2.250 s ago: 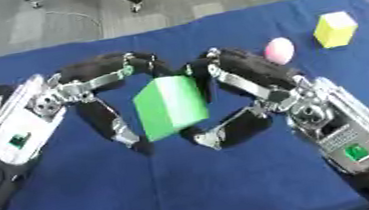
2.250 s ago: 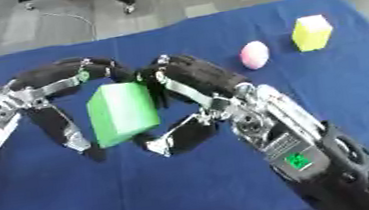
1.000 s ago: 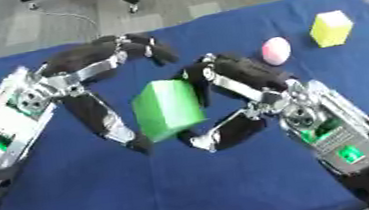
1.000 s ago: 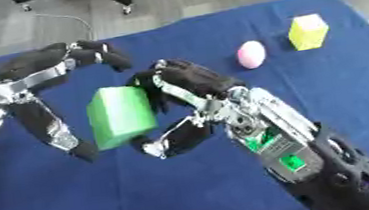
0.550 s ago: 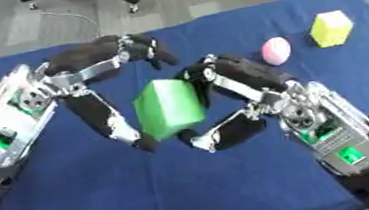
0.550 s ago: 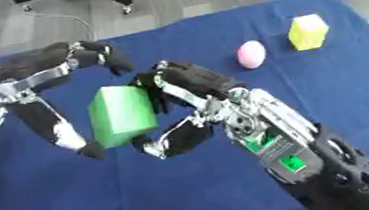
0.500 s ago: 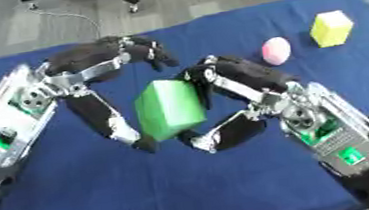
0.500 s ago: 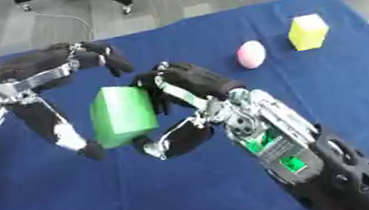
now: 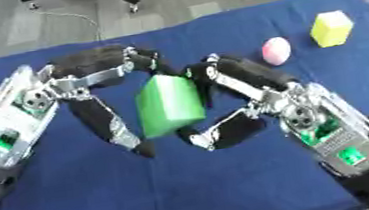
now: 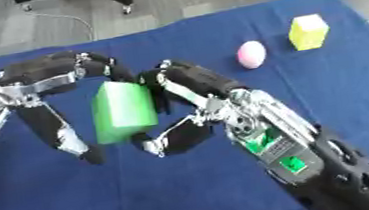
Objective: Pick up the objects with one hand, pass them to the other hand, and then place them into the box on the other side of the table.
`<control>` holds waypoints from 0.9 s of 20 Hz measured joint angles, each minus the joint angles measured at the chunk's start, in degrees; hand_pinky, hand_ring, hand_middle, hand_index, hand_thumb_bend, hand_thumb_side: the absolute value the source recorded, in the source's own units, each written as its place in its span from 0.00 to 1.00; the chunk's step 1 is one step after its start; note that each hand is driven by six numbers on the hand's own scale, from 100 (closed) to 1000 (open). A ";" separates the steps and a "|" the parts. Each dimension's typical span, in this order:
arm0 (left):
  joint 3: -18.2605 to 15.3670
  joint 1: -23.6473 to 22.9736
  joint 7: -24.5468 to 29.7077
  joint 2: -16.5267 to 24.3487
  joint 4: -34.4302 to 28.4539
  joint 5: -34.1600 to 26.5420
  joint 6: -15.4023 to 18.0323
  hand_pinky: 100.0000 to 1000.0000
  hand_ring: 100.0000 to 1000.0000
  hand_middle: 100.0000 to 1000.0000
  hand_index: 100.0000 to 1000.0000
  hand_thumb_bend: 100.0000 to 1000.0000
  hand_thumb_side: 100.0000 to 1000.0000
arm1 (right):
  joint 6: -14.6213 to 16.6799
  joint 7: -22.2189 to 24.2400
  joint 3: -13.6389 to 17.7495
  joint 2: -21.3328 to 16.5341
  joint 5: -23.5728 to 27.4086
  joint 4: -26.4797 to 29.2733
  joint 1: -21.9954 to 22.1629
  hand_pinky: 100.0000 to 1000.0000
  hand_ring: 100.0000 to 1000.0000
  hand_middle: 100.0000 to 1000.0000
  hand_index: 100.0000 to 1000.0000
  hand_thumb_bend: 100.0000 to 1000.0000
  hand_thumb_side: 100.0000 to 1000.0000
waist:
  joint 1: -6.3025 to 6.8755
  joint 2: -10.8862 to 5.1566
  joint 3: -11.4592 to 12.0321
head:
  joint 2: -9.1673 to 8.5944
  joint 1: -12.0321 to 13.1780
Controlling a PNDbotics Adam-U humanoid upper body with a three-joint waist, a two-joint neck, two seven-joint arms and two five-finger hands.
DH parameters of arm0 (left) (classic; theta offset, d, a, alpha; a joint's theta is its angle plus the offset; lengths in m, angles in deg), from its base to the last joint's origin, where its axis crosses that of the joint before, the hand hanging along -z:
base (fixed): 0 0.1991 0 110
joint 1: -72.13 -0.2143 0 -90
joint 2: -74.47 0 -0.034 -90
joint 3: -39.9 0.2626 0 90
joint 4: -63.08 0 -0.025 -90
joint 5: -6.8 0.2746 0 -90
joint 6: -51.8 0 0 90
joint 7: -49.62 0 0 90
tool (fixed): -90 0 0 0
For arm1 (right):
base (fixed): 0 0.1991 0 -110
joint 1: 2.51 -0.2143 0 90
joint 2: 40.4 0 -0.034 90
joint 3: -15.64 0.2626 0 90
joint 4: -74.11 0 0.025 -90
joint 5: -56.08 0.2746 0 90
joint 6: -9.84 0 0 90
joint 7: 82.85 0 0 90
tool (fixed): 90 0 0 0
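The right hand (image 9: 254, 98) grips the green block (image 9: 169, 105) (above the blue counter (image 9: 85, 200)); the left hand (image 9: 89, 88) curls beside it, apparently not touching.

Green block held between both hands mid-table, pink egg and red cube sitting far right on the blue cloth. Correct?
One thing is off: the cube is yellow, not red. The left eye view shows the yellow cube beside the pink egg-shaped object on the blue tablecloth. The rest holds: the green rectangular block sits between the left hand and right hand.
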 measured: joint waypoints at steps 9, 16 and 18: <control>0.35 0.42 -1.70 -0.53 0.48 2.49 -1.24 0.76 0.66 0.71 0.84 0.78 0.62 | -0.91 -0.49 0.00 0.00 0.26 0.00 -0.30 0.55 0.34 0.29 0.51 0.18 0.22 | 0.00 0.00 -0.03 | 0.00 0.00; 0.34 0.48 -4.91 -0.89 0.70 3.51 -2.01 0.74 0.64 0.69 0.82 0.78 0.63 | -0.64 -0.22 0.00 0.00 0.13 0.00 -0.41 0.55 0.35 0.29 0.51 0.18 0.22 | 0.00 0.00 -0.03 | 0.00 0.00; 0.34 0.48 -5.83 -1.00 0.70 3.53 -2.30 0.74 0.63 0.69 0.81 0.78 0.63 | -0.53 -0.09 0.00 -0.01 0.00 0.00 -0.41 0.55 0.35 0.30 0.52 0.18 0.22 | 0.00 0.00 0.00 | 0.00 0.00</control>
